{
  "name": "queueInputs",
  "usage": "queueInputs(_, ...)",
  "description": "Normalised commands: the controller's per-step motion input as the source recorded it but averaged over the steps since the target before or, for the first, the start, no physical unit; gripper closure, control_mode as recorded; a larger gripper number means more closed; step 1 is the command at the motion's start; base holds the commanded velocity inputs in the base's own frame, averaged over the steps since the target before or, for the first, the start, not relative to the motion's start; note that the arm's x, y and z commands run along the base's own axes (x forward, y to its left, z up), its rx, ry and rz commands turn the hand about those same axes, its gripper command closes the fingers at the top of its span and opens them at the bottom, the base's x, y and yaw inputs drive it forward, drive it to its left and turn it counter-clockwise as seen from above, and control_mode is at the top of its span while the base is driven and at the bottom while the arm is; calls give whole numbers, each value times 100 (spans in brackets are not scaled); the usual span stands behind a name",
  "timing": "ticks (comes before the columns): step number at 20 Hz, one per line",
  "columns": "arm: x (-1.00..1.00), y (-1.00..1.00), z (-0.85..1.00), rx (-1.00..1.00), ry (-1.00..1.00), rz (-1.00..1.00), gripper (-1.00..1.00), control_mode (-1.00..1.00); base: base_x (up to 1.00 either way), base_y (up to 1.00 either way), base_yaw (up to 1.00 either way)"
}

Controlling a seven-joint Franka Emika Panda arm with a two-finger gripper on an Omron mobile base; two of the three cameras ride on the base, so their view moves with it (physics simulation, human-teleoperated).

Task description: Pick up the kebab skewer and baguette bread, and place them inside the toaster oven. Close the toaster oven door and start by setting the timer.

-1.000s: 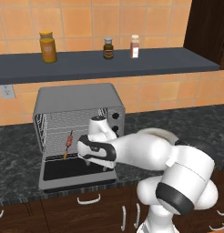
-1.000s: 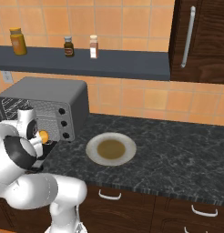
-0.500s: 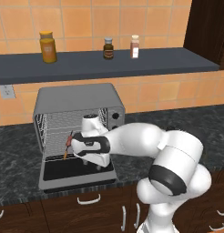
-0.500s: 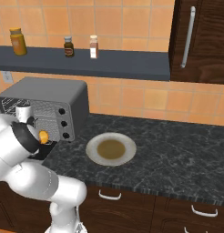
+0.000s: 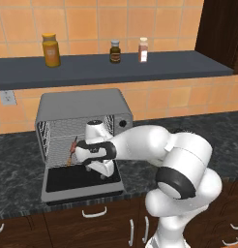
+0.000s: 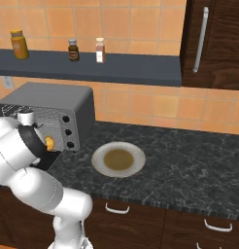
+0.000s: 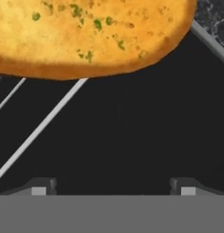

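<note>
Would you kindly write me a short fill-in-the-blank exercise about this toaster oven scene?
1. The toaster oven door hangs ____.
2. The kebab skewer lies inside the ____.
3. The round plate on the counter holds ____ food.
4. In the hand view, the end effector, its tips set wide apart, has the ____ just beyond them.

Missing words: open; toaster oven; no; baguette bread

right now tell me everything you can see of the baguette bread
The baguette bread fills the top of the hand view: a rounded oblong loaf, golden-orange with a browner edge and small green flecks on its crust. It lies flat, above a dark surface crossed by pale grey bars, clear of the two grey fingertips below it, which stand wide apart. In the right base view a small orange bit of it shows by the robot's hand at the toaster oven.
</note>
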Motion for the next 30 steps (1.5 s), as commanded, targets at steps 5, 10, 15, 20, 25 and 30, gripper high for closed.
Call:
queueInputs(5,44,0,0,0,0,-14,-100,-100,0,0,0)
queueInputs(10,37,1,-5,0,-4,-16,-100,-100,0,0,0)
queueInputs(15,56,6,0,0,-4,-17,-100,-100,0,0,0)
queueInputs(20,50,4,-3,0,-1,-16,-100,-100,0,0,0)
queueInputs(25,6,11,-14,0,-2,-14,-100,-100,0,0,0)
queueInputs(30,-10,9,-7,0,-5,-9,-100,-100,0,0,0)
